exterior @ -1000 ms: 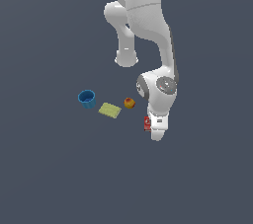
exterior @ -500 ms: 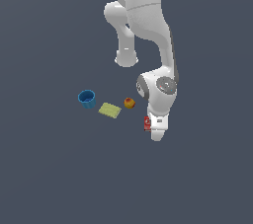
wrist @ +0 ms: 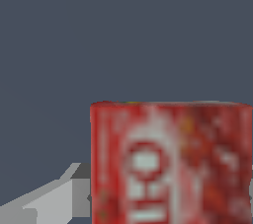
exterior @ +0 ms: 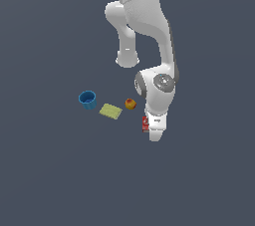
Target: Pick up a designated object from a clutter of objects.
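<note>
The big white arm [exterior: 149, 46] fills the top and middle of the exterior view and bends down to the dark grey desk [exterior: 50, 170]. Its hand part sits low, just right of the middle of the frame, and it hides most of the red box [exterior: 145, 123]. Only a thin red strip peeks out at the hand's left edge. In the wrist view the red box [wrist: 170, 164] is very close and fills the lower right of the frame, with white marks on its face. A grey piece of the fingers [wrist: 54, 201] shows in the lower left, beside the box. I cannot tell if the fingers are apart or pressed on the box, because the tips are out of sight. To the left in the exterior view sit the blue cup [exterior: 87, 99], then the yellow-green pad [exterior: 110, 111], then the little round fruit [exterior: 130, 103], which is near the arm but apart from it. The box is flat and thin, so I think the fingers could slip off it or only push it along the desk. If the box sits off to one side, it could tip and drop when lifted.
</note>
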You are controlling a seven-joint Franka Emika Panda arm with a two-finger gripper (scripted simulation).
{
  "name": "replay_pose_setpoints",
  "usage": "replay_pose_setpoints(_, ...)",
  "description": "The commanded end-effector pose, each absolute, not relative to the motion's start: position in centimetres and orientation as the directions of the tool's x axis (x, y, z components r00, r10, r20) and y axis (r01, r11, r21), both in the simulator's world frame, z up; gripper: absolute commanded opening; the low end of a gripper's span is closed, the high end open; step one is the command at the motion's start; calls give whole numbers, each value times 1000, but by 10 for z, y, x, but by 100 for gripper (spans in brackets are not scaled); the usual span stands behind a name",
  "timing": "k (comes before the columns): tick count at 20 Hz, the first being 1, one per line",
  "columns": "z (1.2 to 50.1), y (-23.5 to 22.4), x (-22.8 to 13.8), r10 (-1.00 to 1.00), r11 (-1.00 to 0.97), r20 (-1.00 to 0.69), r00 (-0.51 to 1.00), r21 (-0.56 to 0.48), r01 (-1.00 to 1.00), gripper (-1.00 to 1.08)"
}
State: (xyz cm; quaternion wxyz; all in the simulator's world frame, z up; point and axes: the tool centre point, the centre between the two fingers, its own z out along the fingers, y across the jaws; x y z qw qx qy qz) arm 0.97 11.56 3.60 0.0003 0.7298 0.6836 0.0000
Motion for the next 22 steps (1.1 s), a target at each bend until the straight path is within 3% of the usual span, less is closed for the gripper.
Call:
replay_pose_setpoints(1,49,104,13,998,-66,0,66,1,998,-100)
replay_pose_setpoints(22,239,-57,56,998,-63,4,63,1,998,-100)
